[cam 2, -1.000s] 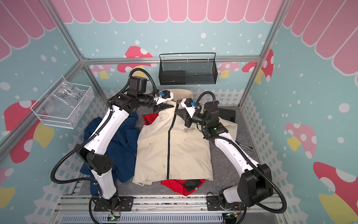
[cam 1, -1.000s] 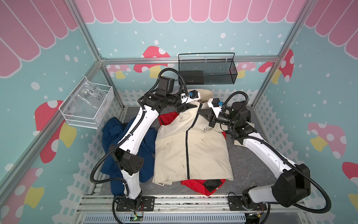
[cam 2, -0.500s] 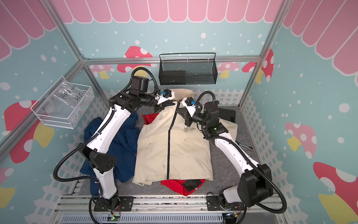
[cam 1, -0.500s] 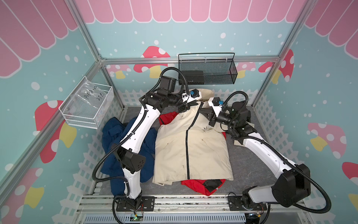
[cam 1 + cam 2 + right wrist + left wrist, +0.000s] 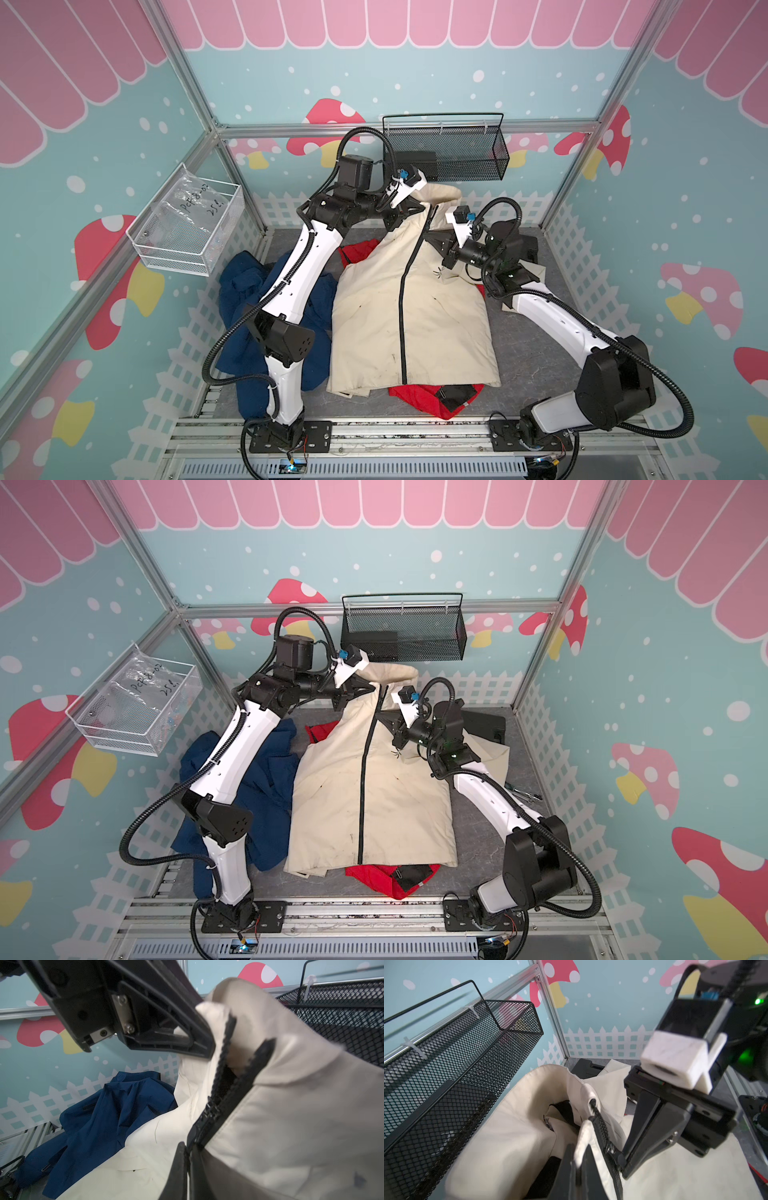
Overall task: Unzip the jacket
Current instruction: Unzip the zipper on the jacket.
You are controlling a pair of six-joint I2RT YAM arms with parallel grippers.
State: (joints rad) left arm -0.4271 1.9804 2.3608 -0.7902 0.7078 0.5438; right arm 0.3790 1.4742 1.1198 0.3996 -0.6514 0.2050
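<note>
unzip barely begun on cream jacket (image 5: 374, 316) laid front-up in mid-scene, collar (image 5: 441, 194) raised at far end: left gripper (image 5: 579, 1153) clenched on collar edge, right gripper (image 5: 188, 1147) pinching zipper pull (image 5: 202, 1128) just below; next, probably draw pull toward near hem (image 5: 415, 384), keeping collar taut.

The jacket (image 5: 365, 324) is cream with small dark smudges, and its zipper (image 5: 401, 324) is black. One crumpled garment (image 5: 241, 291) is navy blue, and another garment (image 5: 415, 400) is red with a black patch. The mesh basket (image 5: 457, 166) is black and the mat (image 5: 536, 353) mottled grey. The walls (image 5: 291, 83) are teal with white dots, red mushrooms and pink scallops.
</note>
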